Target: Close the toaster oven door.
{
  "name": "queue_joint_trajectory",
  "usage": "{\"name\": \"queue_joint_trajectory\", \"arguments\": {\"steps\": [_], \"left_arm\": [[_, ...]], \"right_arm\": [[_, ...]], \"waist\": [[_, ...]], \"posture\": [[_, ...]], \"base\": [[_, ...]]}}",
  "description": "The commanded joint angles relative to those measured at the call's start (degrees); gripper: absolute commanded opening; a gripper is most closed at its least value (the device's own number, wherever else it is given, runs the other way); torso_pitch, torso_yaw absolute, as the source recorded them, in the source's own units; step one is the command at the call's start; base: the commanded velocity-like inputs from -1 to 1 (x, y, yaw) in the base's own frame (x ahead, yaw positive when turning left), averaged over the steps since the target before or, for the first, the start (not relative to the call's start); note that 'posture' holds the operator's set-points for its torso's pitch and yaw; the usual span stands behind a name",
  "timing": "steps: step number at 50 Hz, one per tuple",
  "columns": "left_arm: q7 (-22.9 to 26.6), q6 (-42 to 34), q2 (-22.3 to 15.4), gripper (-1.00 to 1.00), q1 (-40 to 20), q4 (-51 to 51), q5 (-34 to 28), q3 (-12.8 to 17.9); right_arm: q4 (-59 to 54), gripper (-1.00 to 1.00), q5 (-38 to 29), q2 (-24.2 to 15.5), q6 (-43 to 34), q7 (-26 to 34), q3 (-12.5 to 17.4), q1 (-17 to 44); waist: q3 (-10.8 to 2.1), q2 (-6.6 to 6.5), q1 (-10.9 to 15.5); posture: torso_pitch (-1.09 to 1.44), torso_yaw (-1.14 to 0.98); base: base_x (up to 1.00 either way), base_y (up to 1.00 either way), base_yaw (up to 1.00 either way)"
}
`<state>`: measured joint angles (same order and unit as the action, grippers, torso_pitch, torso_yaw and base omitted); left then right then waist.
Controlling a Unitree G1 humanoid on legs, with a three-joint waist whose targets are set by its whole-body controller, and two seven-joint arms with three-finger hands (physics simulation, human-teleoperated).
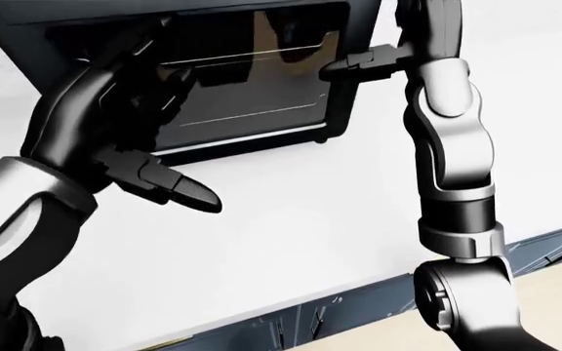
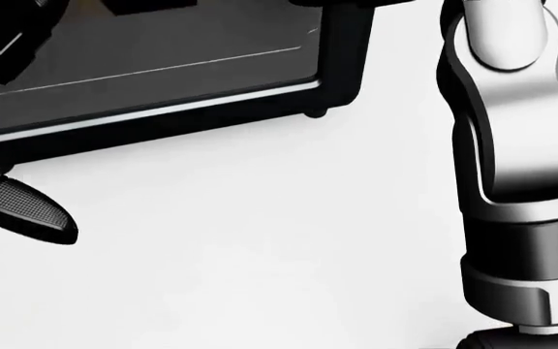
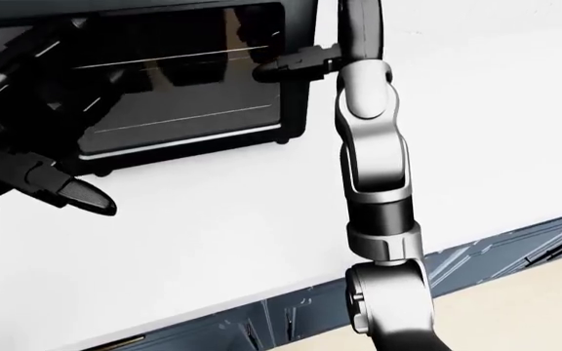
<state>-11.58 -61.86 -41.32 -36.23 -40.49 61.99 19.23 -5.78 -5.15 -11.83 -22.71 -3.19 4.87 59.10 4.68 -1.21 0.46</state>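
Note:
The black toaster oven (image 1: 252,88) stands on the white counter at the top of the eye views. Its glass door (image 2: 163,65) faces me and looks close to upright. My left hand (image 1: 159,124) is open and spread over the left half of the door, with the fingers up on the glass and the thumb (image 2: 27,211) pointing down to the right, above the counter. My right arm (image 1: 452,146) rises at the right. The fingers of the right hand (image 1: 354,67) stretch left onto the oven's right frame. The rest of that hand is cut off at the top.
The white counter (image 1: 291,219) runs out below the oven. Dark cabinet fronts (image 1: 291,322) line its near edge at the bottom of the eye views. A strip of beige floor (image 1: 554,292) shows at the bottom right.

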Motion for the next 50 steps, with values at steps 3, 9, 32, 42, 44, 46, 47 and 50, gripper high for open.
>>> {"name": "queue_joint_trajectory", "arguments": {"steps": [3, 9, 32, 42, 44, 46, 47, 50], "left_arm": [[0.23, 7.31, -0.85, 1.0, -4.27, -0.82, -2.77, 3.42], [1.9, 7.29, -0.4, 1.0, -5.33, 0.69, -4.86, 2.74], [6.17, 5.86, 1.54, 1.0, -9.7, 6.39, -10.27, 2.19], [7.45, 6.77, 1.05, 1.0, -11.93, 11.03, -11.98, 1.39], [7.84, 7.11, 1.09, 1.0, -11.93, 11.54, -12.54, 1.09], [8.19, 7.29, 1.13, 1.0, -12.06, 11.86, -13.07, 1.0], [8.23, 7.16, 1.12, 1.0, -12.38, 12.08, -13.1, 1.05], [9.09, 7.61, 1.17, 1.0, -12.97, 13.37, -14.2, 0.57]], "right_arm": [[1.92, 1.0, -0.1, -0.49, 1.51, -0.18, 0.26, 2.03], [1.42, 1.0, -0.12, -0.59, 1.82, -0.34, 0.34, 2.06], [-1.47, 1.0, -1.64, -1.66, 1.81, -2.82, 0.71, 3.62], [-1.33, 1.0, -1.56, -1.63, 1.92, -2.98, 0.75, 3.19], [-1.56, 1.0, -1.54, -1.65, 2.1, -3.01, 0.77, 3.2], [-1.53, 1.0, -1.55, -1.67, 2.1, -3.01, 0.74, 3.17], [-1.46, 1.0, -1.56, -1.64, 2.07, -3.03, 0.73, 3.13], [-1.33, 1.0, -1.6, -1.6, 2.02, -3.02, 0.7, 3.03]], "waist": [[-2.27, -0.47, -0.15], [-2.27, -0.42, -0.16], [-2.41, -0.17, -0.18], [-2.4, -0.05, -0.11], [-2.42, -0.09, -0.09], [-2.44, -0.14, -0.1], [-2.48, -0.16, -0.12], [-2.49, -0.22, -0.15]], "posture": [[0.0, 0.0], [0.0, 0.0], [0.0, 0.0], [0.0, 0.0], [0.0, 0.0], [0.0, 0.0], [0.0, 0.0], [0.0, 0.0]], "base": [[0.0, 0.0, 0.0], [0.0, 0.0, 0.0], [0.0, 0.0, 0.0], [0.0, 0.0, 0.0], [0.0, 0.0, 0.0], [0.0, 0.0, 0.0], [0.0, 0.0, 0.0], [0.0, 0.0, 0.0]]}}
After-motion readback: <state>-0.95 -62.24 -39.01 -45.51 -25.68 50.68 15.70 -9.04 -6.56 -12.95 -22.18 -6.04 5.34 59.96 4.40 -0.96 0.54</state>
